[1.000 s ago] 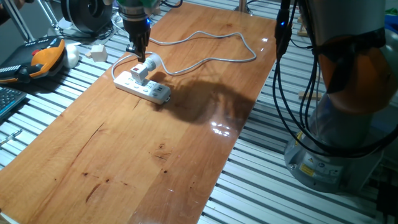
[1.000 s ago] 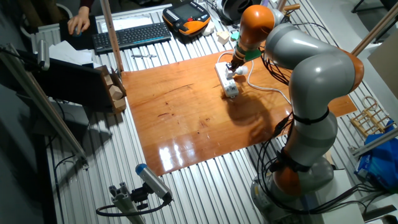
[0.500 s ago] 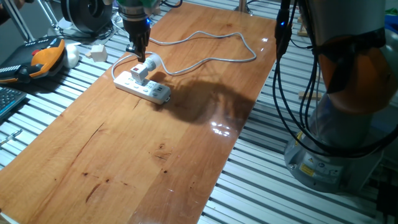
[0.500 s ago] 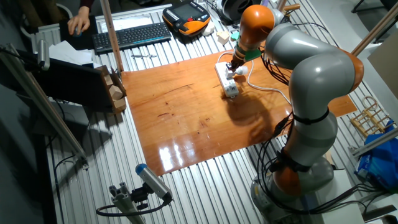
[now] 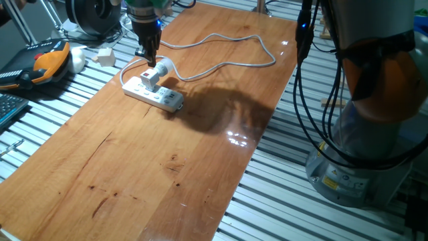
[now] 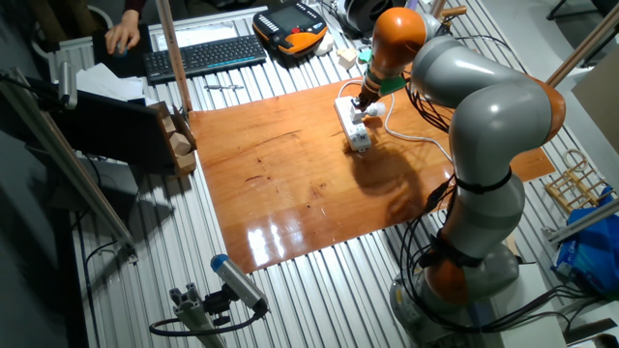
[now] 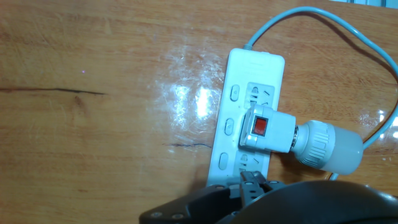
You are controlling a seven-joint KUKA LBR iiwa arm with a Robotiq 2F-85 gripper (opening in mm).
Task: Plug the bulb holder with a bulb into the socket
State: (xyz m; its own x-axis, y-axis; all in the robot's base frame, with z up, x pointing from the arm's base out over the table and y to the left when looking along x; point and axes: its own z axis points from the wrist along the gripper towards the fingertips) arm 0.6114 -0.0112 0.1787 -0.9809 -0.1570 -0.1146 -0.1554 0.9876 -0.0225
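Observation:
The socket, a long white power strip (image 5: 160, 98) with a grey cable (image 5: 227, 39), lies at the far left of the wooden board. The bulb holder (image 5: 152, 77) stands plugged into one of its outlets, its round bulb (image 5: 164, 65) pointing sideways. In the hand view the holder (image 7: 267, 130) shows a red switch, with the bulb (image 7: 326, 149) to its right over the board. My gripper (image 5: 148, 59) hovers just above the holder, also seen in the other fixed view (image 6: 363, 97). Only its dark tip (image 7: 252, 182) shows in the hand view; the finger gap is hidden.
An orange teach pendant (image 5: 50, 60) and a small white cube block (image 5: 105, 56) lie off the board's left edge. A keyboard (image 6: 203, 56) and wooden blocks (image 6: 179, 145) sit beyond the board. The arm's base (image 5: 361, 167) stands at the right.

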